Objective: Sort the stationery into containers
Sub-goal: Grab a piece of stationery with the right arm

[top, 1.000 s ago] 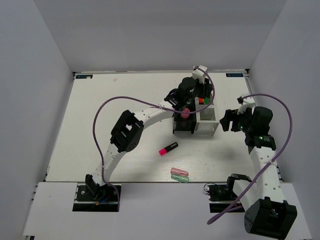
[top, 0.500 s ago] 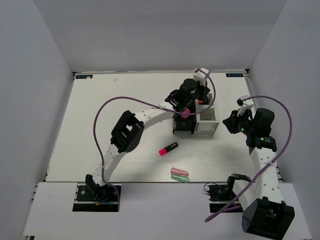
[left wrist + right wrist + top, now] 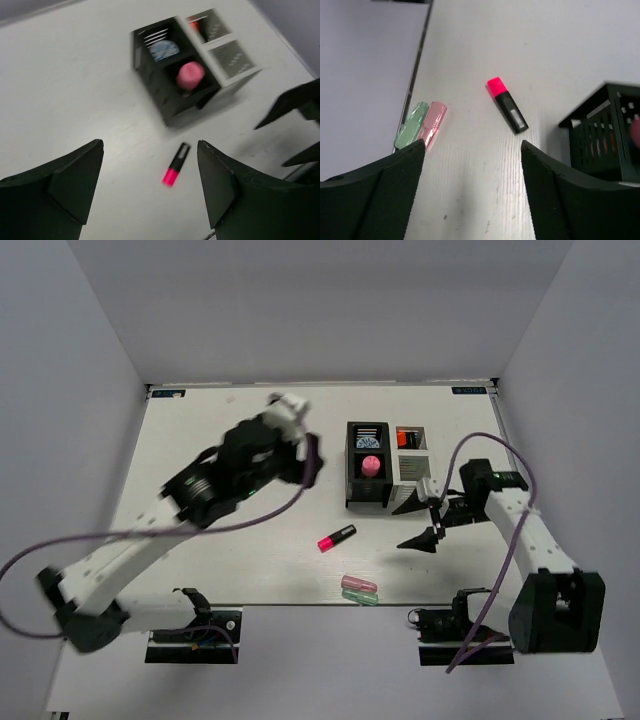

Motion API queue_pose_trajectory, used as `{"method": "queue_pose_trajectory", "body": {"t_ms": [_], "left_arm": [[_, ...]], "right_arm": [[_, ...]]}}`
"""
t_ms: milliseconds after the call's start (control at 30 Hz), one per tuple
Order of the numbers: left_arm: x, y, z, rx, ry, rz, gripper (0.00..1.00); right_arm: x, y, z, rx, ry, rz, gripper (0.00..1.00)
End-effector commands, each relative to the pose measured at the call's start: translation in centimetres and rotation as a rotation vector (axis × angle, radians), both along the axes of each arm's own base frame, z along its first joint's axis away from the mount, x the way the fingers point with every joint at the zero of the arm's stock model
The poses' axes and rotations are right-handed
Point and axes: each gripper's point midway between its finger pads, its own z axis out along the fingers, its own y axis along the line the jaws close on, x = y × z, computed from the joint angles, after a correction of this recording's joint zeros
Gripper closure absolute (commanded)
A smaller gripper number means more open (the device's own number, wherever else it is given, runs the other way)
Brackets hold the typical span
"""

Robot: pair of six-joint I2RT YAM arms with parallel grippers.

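The black mesh bin [image 3: 366,492] and the white bin [image 3: 415,496] stand side by side at the middle back. A pink piece [image 3: 369,464] lies in the black bin; an orange-capped marker [image 3: 407,438] is in the white bin. A pink-capped black marker [image 3: 337,537] lies on the table in front of the black bin, also in the left wrist view [image 3: 176,164] and the right wrist view [image 3: 507,106]. Pastel pink [image 3: 357,584] and green [image 3: 365,596] pieces lie near the front edge. My left gripper [image 3: 305,455] is open and empty, left of the bins. My right gripper [image 3: 418,524] is open and empty, in front of the white bin.
The table's front edge [image 3: 415,80] runs just left of the green piece [image 3: 411,126] and the pink piece [image 3: 432,124] in the right wrist view. The black bin's corner [image 3: 607,135] is at my right gripper's right. White walls enclose the table.
My left arm has swung away from above the bins to the left and looks blurred. My right gripper has moved from beside the white bin to above the table in front of it.
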Motion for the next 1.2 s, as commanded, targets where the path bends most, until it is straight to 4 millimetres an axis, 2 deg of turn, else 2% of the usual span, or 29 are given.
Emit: {"method": "queue_pose_trajectory", "body": {"t_ms": [0,33,67,100,133,167,200,233,267,300,333,400,433,467,533,600,633,667,800,1100,1167], "left_arm": [[-4.7,12.4,-14.9,0.351,0.324,0.254,0.14],[-6.5,14.2,-13.4,0.254,0.303,0.271,0.16],[-7.2,15.8,-15.5,0.267,0.337,0.308,0.18],[-7.5,16.9,-16.1,0.257,0.346,0.335,0.2],[-8.9,17.9,-16.7,0.213,0.338,0.329,0.23],[-9.2,18.4,-17.2,0.207,0.342,0.333,0.26],[-9.7,19.2,-18.2,0.193,0.353,0.349,0.36],[-10.2,19.7,-19.2,0.2,0.361,0.351,0.43],[-10.5,19.8,-19.4,0.188,0.363,0.348,0.62],[-10.6,20.1,-20.2,0.198,0.376,0.351,0.7],[-10.8,20.3,-20.7,0.209,0.38,0.351,0.76],[-10.9,20.6,-21.2,0.221,0.375,0.349,0.81],[-10.9,20.8,-21.2,0.231,0.369,0.348,0.81],[-10.8,20.8,-21.0,0.223,0.352,0.352,0.79],[-10.8,21.4,-21.4,0.242,0.338,0.364,0.64],[-10.7,21.7,-21.4,0.245,0.321,0.374,0.55],[-10.7,21.7,-21.1,0.233,0.305,0.376,0.43],[-10.7,21.8,-20.8,0.226,0.295,0.377,0.41],[-10.9,22.4,-19.5,0.199,0.257,0.394,0.39],[-12.3,23.1,-19.2,0.171,0.277,0.398,0.39],[-12.5,23.2,-19.3,0.165,0.282,0.404,0.39]], "right_arm": [[-2.4,2.0,0.6,-0.009,-0.162,0.292,0.23],[-1.8,2.1,-0.4,-0.05,-0.202,0.328,0.26],[-1.5,2.5,-1.0,-0.075,-0.206,0.348,0.27],[-2.0,2.6,-1.9,-0.128,-0.06,0.305,0.29],[0.3,4.9,-2.9,-0.158,-0.272,0.368,0.29],[1.1,5.1,-3.9,-0.23,-0.318,0.367,0.3],[0.4,6.1,-4.9,-0.269,-0.271,0.365,0.34],[2.0,7.7,-5.4,-0.323,-0.342,0.351,0.35],[2.0,8.3,-5.9,-0.37,-0.34,0.359,0.39],[3.3,9.3,-4.5,-0.389,-0.381,0.344,0.42],[2.8,10.0,-6.3,-0.439,-0.317,0.368,0.44],[3.2,10.8,-6.9,-0.514,-0.338,0.358,0.46],[4.2,11.8,-7.2,-0.516,-0.354,0.328,0.46],[3.6,12.5,-7.5,-0.541,-0.377,0.347,0.46],[3.7,13.4,-8.1,-0.572,-0.364,0.352,0.46],[3.7,13.7,-9.1,-0.624,-0.366,0.369,0.45],[3.4,14.1,-9.3,-0.634,-0.371,0.384,0.43],[3.4,14.1,-10.4,-0.677,-0.367,0.397,0.43],[3.1,15.1,-11.4,-0.702,-0.367,0.407,0.42],[3.2,17.1,-14.2,-0.775,-0.366,0.397,0.42],[3.4,17.4,-14.2,-0.781,-0.369,0.389,0.42]]}}
